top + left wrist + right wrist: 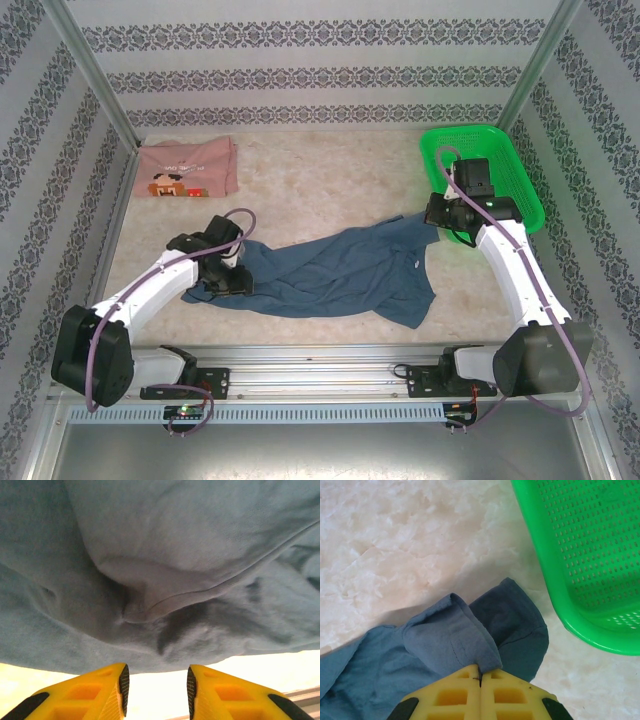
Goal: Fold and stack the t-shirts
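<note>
Slate-blue t-shirt (330, 270) sprawls rumpled, right hand (480, 676) pinching its edge, left hand (157, 686) parted.

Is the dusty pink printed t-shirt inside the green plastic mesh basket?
No, the t-shirt lies far left on the table; the basket sits far right.

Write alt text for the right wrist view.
The yellow right gripper is shut on a raised fold of the blue t-shirt, which lies crumpled on the pale marbled table. A green mesh basket stands close by at the upper right.
</note>
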`<action>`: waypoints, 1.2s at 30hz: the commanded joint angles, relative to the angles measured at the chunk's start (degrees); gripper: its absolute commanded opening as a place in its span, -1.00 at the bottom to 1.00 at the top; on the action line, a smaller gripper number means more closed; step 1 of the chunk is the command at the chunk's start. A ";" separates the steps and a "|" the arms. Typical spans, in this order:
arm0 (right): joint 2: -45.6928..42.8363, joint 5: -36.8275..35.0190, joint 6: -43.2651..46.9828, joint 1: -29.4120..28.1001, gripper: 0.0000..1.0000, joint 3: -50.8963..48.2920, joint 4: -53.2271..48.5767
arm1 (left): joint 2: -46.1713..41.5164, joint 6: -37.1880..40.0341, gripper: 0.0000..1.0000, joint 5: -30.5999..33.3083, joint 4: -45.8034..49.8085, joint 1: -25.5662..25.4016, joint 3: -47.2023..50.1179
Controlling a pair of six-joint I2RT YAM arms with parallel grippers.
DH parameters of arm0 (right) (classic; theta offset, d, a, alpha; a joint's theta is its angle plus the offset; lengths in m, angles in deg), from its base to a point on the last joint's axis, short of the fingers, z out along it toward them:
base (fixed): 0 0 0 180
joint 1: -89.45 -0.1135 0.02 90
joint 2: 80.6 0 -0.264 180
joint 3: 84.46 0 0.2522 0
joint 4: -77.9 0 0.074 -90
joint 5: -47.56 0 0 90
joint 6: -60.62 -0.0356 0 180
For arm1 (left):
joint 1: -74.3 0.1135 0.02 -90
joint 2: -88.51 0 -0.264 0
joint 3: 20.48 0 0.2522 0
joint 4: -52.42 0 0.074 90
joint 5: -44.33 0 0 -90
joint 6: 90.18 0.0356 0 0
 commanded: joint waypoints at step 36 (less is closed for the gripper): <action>-0.15 2.25 -0.12 1.40 -1.00 -1.94 1.92 | 13.99 3.83 -0.29 8.69 -7.62 -1.95 -4.53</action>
